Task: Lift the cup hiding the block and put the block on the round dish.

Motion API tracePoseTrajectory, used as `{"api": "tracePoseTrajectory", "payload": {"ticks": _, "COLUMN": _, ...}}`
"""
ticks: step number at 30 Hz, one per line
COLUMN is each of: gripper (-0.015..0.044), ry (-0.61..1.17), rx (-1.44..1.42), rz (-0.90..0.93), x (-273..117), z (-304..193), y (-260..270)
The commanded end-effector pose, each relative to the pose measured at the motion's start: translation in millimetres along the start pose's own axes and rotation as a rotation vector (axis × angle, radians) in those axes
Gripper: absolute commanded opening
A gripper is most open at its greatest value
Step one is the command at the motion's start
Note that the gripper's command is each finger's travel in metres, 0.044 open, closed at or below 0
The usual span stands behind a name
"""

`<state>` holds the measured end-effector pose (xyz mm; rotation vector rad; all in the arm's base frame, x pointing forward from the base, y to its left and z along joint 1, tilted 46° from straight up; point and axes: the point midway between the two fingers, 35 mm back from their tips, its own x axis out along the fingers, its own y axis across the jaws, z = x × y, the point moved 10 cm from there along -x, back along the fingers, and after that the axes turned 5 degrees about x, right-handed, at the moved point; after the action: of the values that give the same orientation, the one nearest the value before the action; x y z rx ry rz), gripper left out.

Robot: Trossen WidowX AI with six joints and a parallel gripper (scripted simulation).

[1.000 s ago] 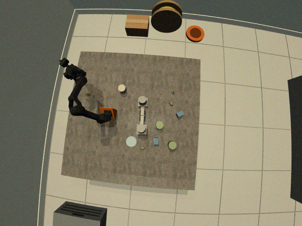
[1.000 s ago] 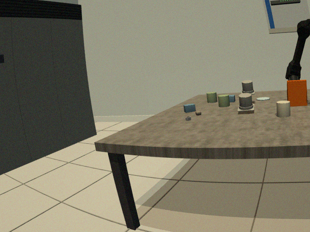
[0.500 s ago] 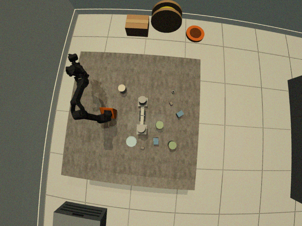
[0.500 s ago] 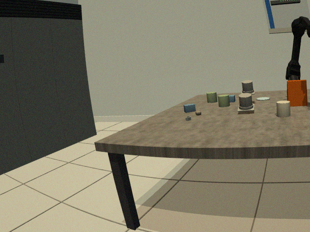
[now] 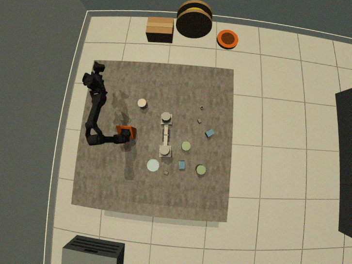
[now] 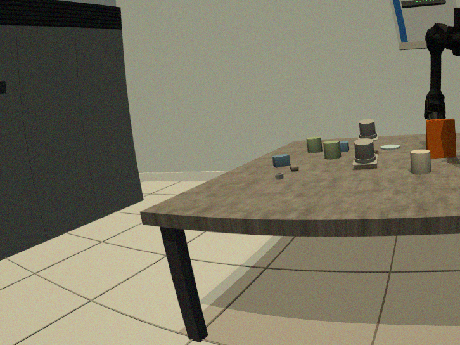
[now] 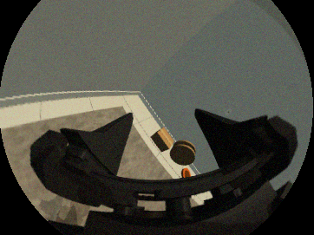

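Observation:
Two identical grey cups stand upside down on the balance [image 5: 165, 140]. One cup [image 5: 166, 116] [image 6: 364, 150] is on the end near the cream cylinder; the other cup [image 5: 164, 150] [image 6: 367, 129] is on the end near the dish. I cannot tell surely which end is lower. No block shows; the cups' insides are hidden. The pale round dish [image 5: 152, 165] [image 6: 390, 146] lies flat with nothing on it. My gripper [image 5: 126, 134] [image 6: 434, 117] [image 7: 164, 114] is open and empty, high up near a corner of the table, away from both cups; it is out of sight in the exterior view.
The orange box [image 5: 132, 132] [image 6: 437, 137] stands close to the arm's base. A cream cylinder [image 5: 141, 102] [image 6: 420, 162] is nearby. Beyond the balance are green cylinders [image 5: 185, 145] [image 5: 200, 170] and blue blocks [image 5: 209, 133] [image 5: 182, 164]. A small brown piece [image 5: 166, 173] lies near the dish.

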<state>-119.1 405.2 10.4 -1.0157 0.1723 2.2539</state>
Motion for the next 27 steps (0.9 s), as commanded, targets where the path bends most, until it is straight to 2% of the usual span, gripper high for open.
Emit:
{"api": "tracePoseTrajectory", "payload": {"ticks": 1, "gripper": 0.0440, "ry": 0.056, "rx": 0.082, "rz": -0.039, "x": -10.9, "z": -4.7, "y": -6.1}}
{"api": "tracePoseTrajectory", "payload": {"ticks": 27, "gripper": 0.0440, "ry": 0.480, "rx": 0.756, "rz": -0.441, "x": -110.3, "z": -55.9, "y": -39.3}}
